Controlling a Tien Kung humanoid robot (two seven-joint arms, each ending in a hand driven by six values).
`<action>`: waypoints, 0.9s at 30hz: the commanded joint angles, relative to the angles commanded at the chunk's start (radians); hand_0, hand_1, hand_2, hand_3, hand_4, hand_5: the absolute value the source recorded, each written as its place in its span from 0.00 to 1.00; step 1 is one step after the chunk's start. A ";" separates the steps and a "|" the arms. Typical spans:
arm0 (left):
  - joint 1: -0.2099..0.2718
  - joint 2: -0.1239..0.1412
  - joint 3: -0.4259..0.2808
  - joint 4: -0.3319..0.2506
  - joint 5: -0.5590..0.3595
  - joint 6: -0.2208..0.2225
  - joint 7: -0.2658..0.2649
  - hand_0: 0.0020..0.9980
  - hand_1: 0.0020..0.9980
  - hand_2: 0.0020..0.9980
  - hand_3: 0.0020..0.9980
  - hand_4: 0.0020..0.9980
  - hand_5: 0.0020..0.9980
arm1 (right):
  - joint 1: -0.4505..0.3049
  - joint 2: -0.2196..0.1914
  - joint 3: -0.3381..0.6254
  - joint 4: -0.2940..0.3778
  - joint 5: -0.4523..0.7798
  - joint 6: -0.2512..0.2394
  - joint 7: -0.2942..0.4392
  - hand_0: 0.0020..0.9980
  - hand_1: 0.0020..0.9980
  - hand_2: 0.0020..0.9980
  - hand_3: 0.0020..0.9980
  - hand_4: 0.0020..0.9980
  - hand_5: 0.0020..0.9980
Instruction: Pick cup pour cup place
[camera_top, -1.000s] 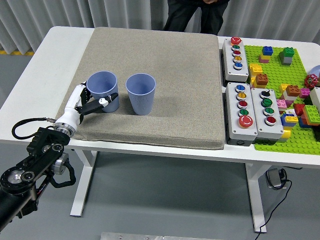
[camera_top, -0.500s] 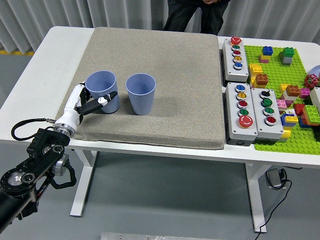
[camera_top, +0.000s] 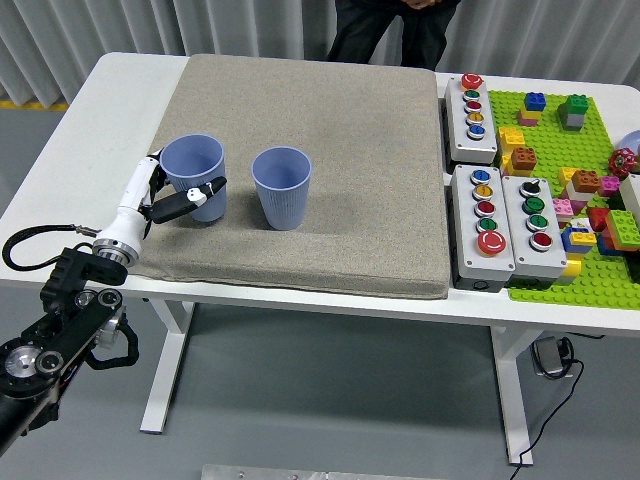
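Note:
Two lavender-blue cups stand on the grey mat (camera_top: 330, 150). The left cup (camera_top: 194, 170) is upright and slightly raised at the mat's left side. My left hand (camera_top: 178, 197), white with black fingertips, is shut on this cup from its left and front. The second cup (camera_top: 281, 186) stands upright a short way to the right, untouched. My right hand is out of view.
Three grey button boxes (camera_top: 485, 235) stand right of the mat. A green baseplate (camera_top: 580, 180) with several loose bricks lies at the far right. A person in dark clothes (camera_top: 390, 25) stands at the far side. The white table (camera_top: 60, 170) shows left of the mat.
My left hand has moved the left cup a little up and to the left, away from the second cup. The second cup has not moved.

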 joint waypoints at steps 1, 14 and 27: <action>0.000 0.000 0.001 -0.001 0.003 0.006 -0.001 0.59 0.52 0.51 0.49 0.89 0.29 | 0.000 0.000 0.000 0.000 0.001 0.000 0.000 0.70 0.63 0.59 0.59 0.00 0.23; -0.037 0.028 0.024 -0.044 0.121 0.027 0.050 0.52 0.46 0.48 0.47 0.87 0.27 | -0.006 -0.001 -0.005 0.000 0.008 -0.002 0.001 0.70 0.63 0.59 0.59 0.00 0.23; -0.139 0.088 0.065 -0.078 0.307 -0.008 0.139 0.51 0.44 0.47 0.47 0.84 0.25 | -0.006 -0.004 -0.010 0.000 0.016 -0.004 0.002 0.70 0.63 0.59 0.59 0.00 0.23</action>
